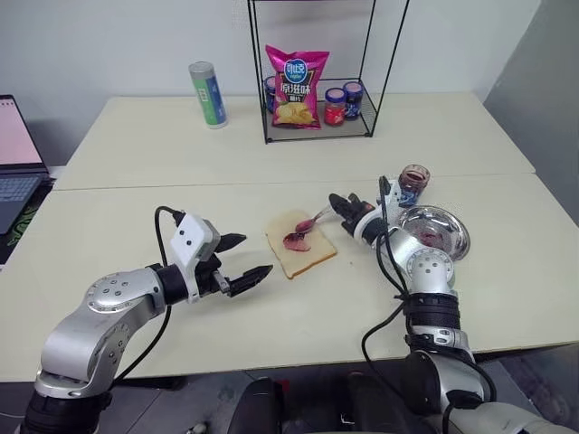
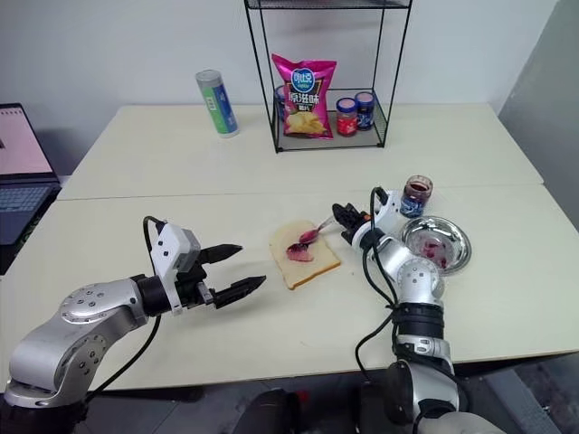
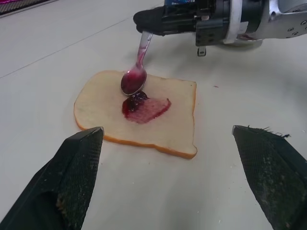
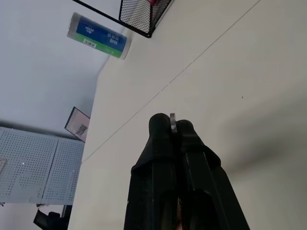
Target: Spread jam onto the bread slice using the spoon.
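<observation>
The bread slice [image 1: 300,244] lies flat in the middle of the table, a red smear of jam [image 3: 144,106] on its top. My right gripper [image 1: 341,205] is shut on the handle of the spoon [image 1: 310,222], just right of the slice. The spoon's bowl [image 3: 133,81] hovers over the smear, stained red. The small glass jar of jam [image 1: 413,183] stands behind my right wrist. To the left of the slice my left gripper [image 1: 244,260] is open and holds nothing, its fingers [image 3: 72,177] pointing at the bread.
A round steel plate [image 1: 452,231] with jam traces sits right of my right arm. At the back, a wire rack [image 1: 317,90] holds a pink chip bag [image 1: 297,86] and lidded jars [image 1: 344,102]. A green-blue can [image 1: 207,94] stands left of it. A laptop [image 1: 18,163] is at far left.
</observation>
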